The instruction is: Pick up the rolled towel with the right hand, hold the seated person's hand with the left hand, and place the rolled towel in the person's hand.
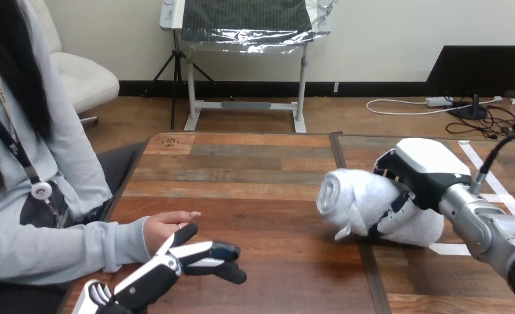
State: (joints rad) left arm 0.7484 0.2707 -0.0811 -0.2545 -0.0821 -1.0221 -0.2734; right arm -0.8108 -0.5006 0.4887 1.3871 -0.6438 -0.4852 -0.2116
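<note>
A white rolled towel (362, 203) sits right of the table's middle. My right hand (417, 176) is over it, with fingers (389, 212) curled round its near side and the white back shell on top. The person's hand (166, 227) rests palm up near the table's left edge. My left hand (182, 258) comes in from the lower left and hovers above the table in front of the person's hand, its fingers straight and pointing right. I see no finger of it curled round the person's hand.
The wooden table (254, 170) has a seam down its middle and strips of white tape (483, 167) at the right. The person sits at the left side, forearm along the table edge.
</note>
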